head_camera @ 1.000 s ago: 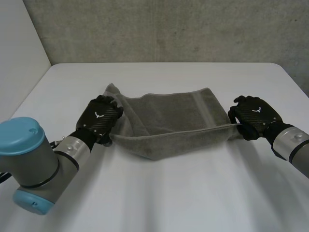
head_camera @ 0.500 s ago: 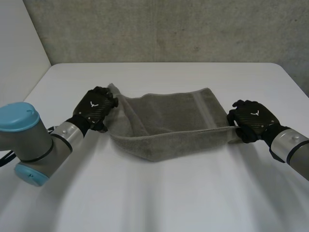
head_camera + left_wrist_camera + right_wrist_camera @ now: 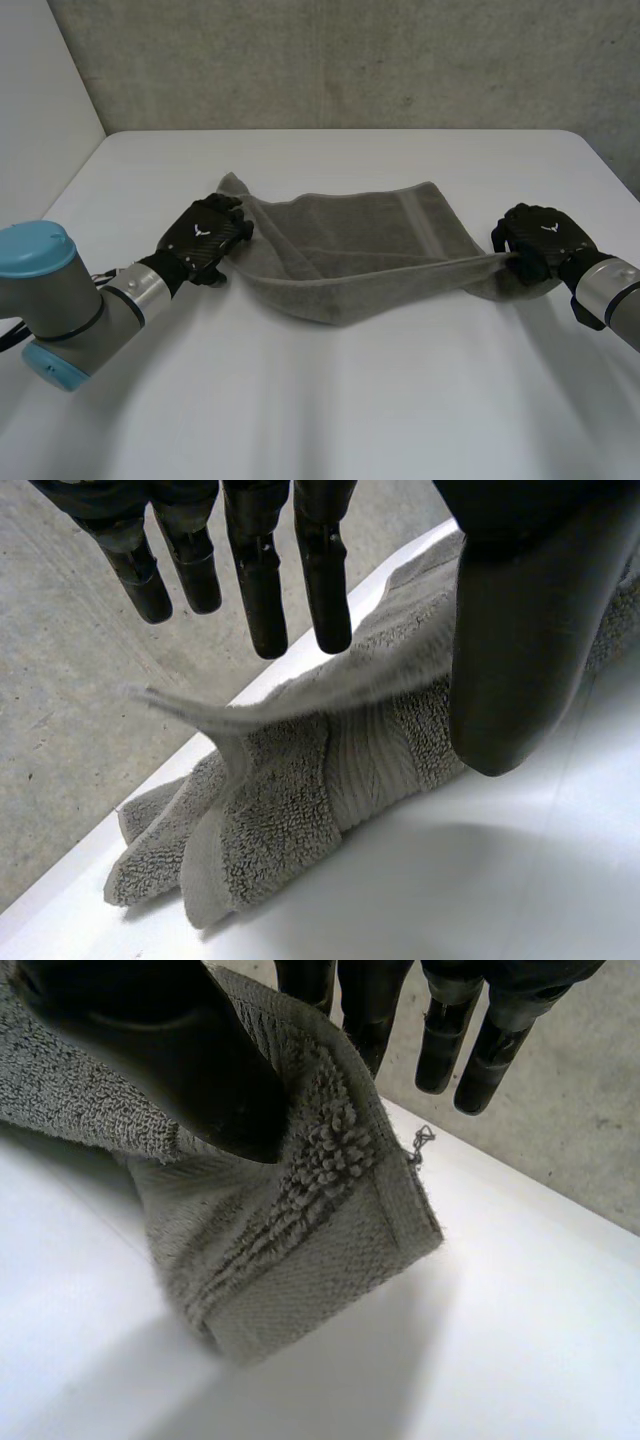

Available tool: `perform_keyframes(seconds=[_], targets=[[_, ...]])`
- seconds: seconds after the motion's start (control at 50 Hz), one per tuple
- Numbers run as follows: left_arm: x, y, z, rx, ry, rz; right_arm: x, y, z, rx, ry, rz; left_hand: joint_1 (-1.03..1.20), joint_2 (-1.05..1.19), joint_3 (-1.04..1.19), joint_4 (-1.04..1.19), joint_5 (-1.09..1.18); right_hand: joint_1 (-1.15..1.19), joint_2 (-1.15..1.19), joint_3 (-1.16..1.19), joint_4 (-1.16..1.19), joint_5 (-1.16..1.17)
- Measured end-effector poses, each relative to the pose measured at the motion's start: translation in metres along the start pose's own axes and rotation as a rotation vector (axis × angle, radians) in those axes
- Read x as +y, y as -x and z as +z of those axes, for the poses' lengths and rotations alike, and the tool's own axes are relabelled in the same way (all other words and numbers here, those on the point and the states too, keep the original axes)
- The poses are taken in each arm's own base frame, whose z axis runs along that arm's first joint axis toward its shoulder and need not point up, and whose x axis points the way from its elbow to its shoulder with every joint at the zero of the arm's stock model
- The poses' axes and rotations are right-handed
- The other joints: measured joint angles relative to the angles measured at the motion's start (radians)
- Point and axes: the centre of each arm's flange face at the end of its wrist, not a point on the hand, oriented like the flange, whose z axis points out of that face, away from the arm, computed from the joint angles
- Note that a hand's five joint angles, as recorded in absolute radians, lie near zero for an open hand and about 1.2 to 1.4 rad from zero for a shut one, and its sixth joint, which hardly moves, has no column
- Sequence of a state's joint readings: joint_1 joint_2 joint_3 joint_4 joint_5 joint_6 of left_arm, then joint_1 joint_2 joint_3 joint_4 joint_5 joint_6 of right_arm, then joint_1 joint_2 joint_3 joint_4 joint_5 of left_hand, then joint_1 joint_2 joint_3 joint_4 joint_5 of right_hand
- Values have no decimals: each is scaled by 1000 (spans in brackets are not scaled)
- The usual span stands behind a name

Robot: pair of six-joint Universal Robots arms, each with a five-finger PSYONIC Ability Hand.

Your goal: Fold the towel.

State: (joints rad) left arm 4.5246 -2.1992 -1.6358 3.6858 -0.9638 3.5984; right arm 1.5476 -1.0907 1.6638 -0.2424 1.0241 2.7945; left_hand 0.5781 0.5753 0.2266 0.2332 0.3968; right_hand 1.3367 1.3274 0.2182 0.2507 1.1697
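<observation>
At the left end of the towel (image 3: 350, 245), the left hand (image 3: 205, 238) is set on the corner. In the left wrist view, its fingers (image 3: 265, 590) are held straight and slightly apart, with the thumb (image 3: 520, 630) opposite them. A thin edge of the towel (image 3: 300, 780) is lifted off the table (image 3: 480, 880) and is pinched between fingers and thumb, although the contact itself is hidden behind the thumb. Below the hand, that end of the cloth lies bunched in folds.

At the right end, the right hand (image 3: 540, 240) is clamped on the opposite corner. In the right wrist view, the thumb (image 3: 170, 1050) is pressed onto the cloth against the fingers (image 3: 440, 1050), and the hemmed corner of the towel (image 3: 300, 1250) hangs below the hand down to the table (image 3: 520, 1320).

Between the two hands, the near edge is raised and drawn into an almost straight line. The far part is laid flat on the white table (image 3: 330, 400), towards its far side, and a woven band (image 3: 418, 225) is seen across it near the right end.

Behind the table, a rough grey concrete wall (image 3: 350, 60) is seen, and a plain pale wall (image 3: 40, 100) stands at the left.
</observation>
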Motion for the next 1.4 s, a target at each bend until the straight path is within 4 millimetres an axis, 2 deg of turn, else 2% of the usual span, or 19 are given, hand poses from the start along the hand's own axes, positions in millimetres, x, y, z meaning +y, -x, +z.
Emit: perform_keyframes(seconds=[0.16, 0.38, 0.42, 0.5, 0.6, 0.68, 0.78, 0.84, 0.92, 1.02, 1.12, 1.2, 1.28, 1.34, 1.4], targets=[[6, 0, 2, 3, 9, 37, 7, -6, 4, 13, 38, 22, 0, 0, 0, 0, -1, 0, 0, 0, 0, 0], [13, -2, 12, 8, 4, 45, 11, -4, 5, 9, 56, 30, 25, 26, 0, 0, 37, 0, 0, 0, 0, 0], [15, -3, 15, 11, 2, 44, 12, -3, 5, 7, 57, 31, 173, 177, 0, 0, 182, 0, 0, 0, 0, 0], [15, -3, 20, 15, -5, 40, 12, -2, 5, 5, 60, 32, 709, 729, 0, 0, 711, 0, 0, 0, 0, 0], [12, -1, 23, 15, -11, 33, 10, -2, 3, 3, 64, 31, 728, 773, 0, 0, 763, 0, 0, 0, 0, 0], [4, 3, 20, 10, -9, 28, 1, -1, -4, -4, 70, 26, 728, 773, 0, 0, 763, 0, 0, 0, 0, 0], [-28, 22, -3, -29, 5, 24, -27, 1, -23, -15, 73, -11, 728, 773, 0, 0, 764, 0, 0, 0, 0, 0], [-53, 36, -29, -74, 17, 21, -48, 5, -41, -15, 75, -71, 728, 773, 0, 0, 764, 0, 0, 0, 0, 0], [-80, 43, -61, -123, 31, 18, -65, 10, -59, -12, 76, -152, 728, 773, 0, 0, 764, 0, 0, 0, 0, 0], [-103, 46, -98, -185, 52, 12, -81, 18, -80, -8, 69, -230, 728, 773, 0, 0, 765, 0, 0, 0, 0, 0], [-115, 47, -124, -242, 67, -2, -94, 24, -95, 4, 42, -273, 728, 778, 0, 0, 772, 0, 0, 0, 0, 0], [-119, 50, -135, -277, 71, -23, -106, 26, -104, 15, 3, -299, 728, 778, 0, 0, 778, 0, 0, 0, 0, 0], [-118, 52, -137, -288, 72, -38, -112, 27, -105, 17, -19, -320, 728, 778, 0, 0, 779, 0, 0, 0, 0, 0], [-113, 52, -133, -277, 81, -52, -111, 26, -98, 8, -16, -342, 728, 778, 0, 0, 781, 0, 1, 0, 0, 0], [-101, 54, -121, -247, 98, -71, -106, 27, -82, -20, 4, -373, 728, 780, 0, 0, 783, 0, 5, 0, 0, 0]])
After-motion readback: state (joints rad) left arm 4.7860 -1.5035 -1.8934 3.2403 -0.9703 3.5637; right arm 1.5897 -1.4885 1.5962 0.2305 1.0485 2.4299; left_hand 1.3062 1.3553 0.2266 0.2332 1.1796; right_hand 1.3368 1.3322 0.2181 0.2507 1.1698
